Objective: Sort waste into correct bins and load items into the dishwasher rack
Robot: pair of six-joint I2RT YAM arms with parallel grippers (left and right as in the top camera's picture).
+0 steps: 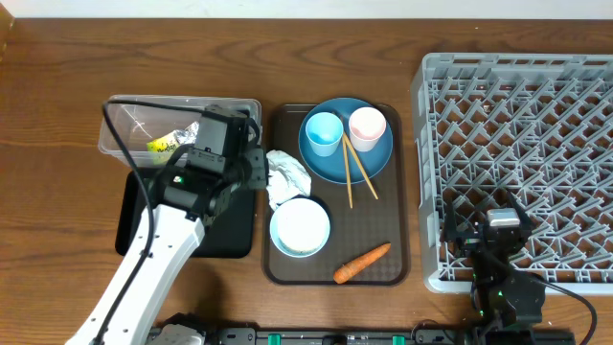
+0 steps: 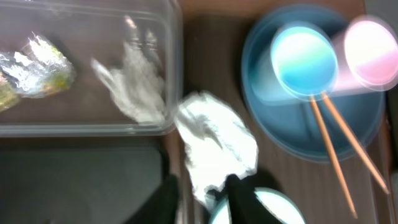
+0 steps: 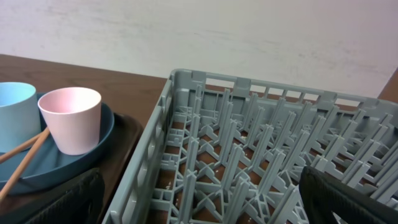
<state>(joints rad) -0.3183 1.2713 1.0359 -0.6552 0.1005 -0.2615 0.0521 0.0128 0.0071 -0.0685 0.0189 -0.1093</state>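
Carrot (image 1: 361,263) lying diagonally, tip toward rack (image 1: 517,125), chopsticks (image 1: 347,172) angled across plate (image 1: 321,163)

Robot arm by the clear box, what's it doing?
It's sorting rubbish. The left gripper hovers over the crumpled white paper at the edge of the brown tray, fingers apart either side of it. A wrapper lies in the clear tub. The blue cup, pink cup, plate, bowl, chopsticks and carrot sit on the tray. The right gripper is open by the grey rack, which holds nothing yet.

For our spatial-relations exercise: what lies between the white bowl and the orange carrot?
Nothing; only bare brown tray separates the white bowl from the carrot, as the overhead view shows.
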